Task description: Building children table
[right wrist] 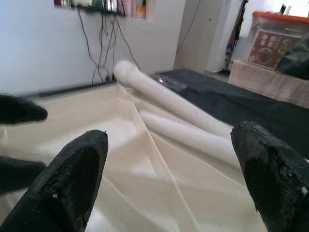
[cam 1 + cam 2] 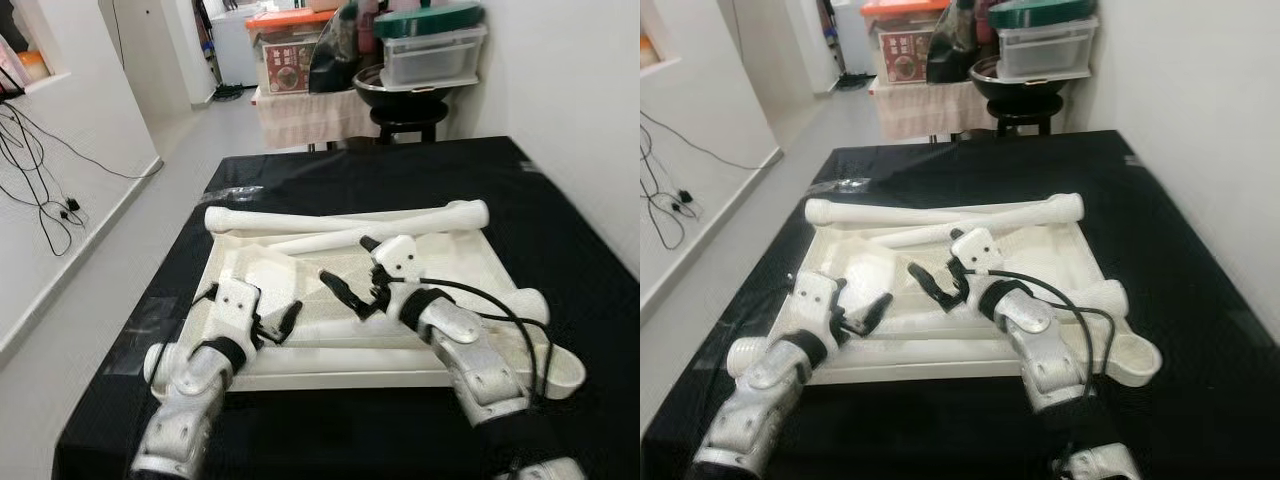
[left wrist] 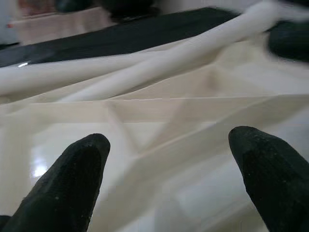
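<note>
Two cream table legs (image 2: 345, 217) lay across the far edge of the upturned cream tabletop (image 2: 470, 262), which rested ribbed side up on the black cloth (image 2: 560, 220) in front of me. A third leg (image 2: 527, 302) lay across its near part, one end sticking out at the right edge, and what I took for a fourth, a round end (image 2: 155, 360), peeked out by my left arm. My left gripper (image 2: 283, 322) hovered over the near left ribs, fingers spread. My right gripper (image 2: 352, 287) hung above the middle of the tabletop, fingers also apart, holding nothing. Beyond the cloth stood a stool (image 2: 408, 124) with stacked plastic boxes (image 2: 432, 45).
</note>
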`<state>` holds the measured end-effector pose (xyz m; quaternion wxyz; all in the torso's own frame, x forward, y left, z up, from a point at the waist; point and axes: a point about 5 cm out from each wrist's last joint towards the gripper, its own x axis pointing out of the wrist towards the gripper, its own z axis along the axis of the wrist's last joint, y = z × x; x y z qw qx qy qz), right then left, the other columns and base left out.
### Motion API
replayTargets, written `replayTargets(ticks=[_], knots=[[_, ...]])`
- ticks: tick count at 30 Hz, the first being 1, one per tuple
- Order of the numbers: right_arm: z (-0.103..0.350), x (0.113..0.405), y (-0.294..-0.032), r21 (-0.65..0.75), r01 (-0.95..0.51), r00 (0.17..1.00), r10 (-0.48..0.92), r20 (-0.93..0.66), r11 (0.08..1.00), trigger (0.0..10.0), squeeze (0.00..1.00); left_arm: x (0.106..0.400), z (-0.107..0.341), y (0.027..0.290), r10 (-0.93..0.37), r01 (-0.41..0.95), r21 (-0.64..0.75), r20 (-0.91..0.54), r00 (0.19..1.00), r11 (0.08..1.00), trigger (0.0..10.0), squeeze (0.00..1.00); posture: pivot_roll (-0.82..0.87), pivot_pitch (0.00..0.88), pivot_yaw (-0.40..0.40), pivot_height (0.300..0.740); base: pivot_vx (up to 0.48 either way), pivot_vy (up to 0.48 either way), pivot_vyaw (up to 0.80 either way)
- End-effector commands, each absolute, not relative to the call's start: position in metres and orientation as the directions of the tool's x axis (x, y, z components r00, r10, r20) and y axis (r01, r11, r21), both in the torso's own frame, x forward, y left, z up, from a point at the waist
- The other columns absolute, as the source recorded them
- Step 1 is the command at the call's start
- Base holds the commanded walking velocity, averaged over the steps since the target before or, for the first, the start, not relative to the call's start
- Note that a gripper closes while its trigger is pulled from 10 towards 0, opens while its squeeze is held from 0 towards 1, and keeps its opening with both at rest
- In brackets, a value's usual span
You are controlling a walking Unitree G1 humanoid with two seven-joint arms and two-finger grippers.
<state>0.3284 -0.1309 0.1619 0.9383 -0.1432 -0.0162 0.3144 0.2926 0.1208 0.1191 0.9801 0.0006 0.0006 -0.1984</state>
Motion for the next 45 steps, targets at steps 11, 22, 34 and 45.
replayTargets(ticks=[11,22,34,45], knots=[[0.184,0.315,-0.139,-0.463,-0.784,0.601,0.695,-0.395,0.414,10.0,0.0,0.277,0.116,0.114,-0.478,0.48,0.009,-0.078,0.875,0.877,10.0,0.0,-0.09,0.0,0.057,0.74,0.0,-0.258,0.0],[0.204,0.314,-0.149,-0.469,-0.867,0.48,0.525,-0.703,0.166,10.0,0.0,0.255,0.114,0.115,-0.52,0.53,0.037,-0.145,0.842,0.847,10.0,0.0,-0.09,0.008,0.047,0.74,0.0,0.0,0.0],[0.218,0.347,-0.142,-0.515,-0.841,0.541,0.266,-0.798,0.166,10.0,0.0,0.252,0.107,0.125,-0.355,0.381,0.103,-0.209,0.911,0.919,10.0,0.0,-0.09,0.02,0.032,0.74,0.0,0.0,0.0],[0.208,0.366,-0.134,-0.545,-0.824,0.552,0.003,-0.834,0.156,10.0,0.0,0.253,0.105,0.127,-0.286,0.322,0.122,-0.242,0.927,0.939,10.0,0.0,-0.1,0.022,0.022,0.74,0.0,0.0,0.0]])
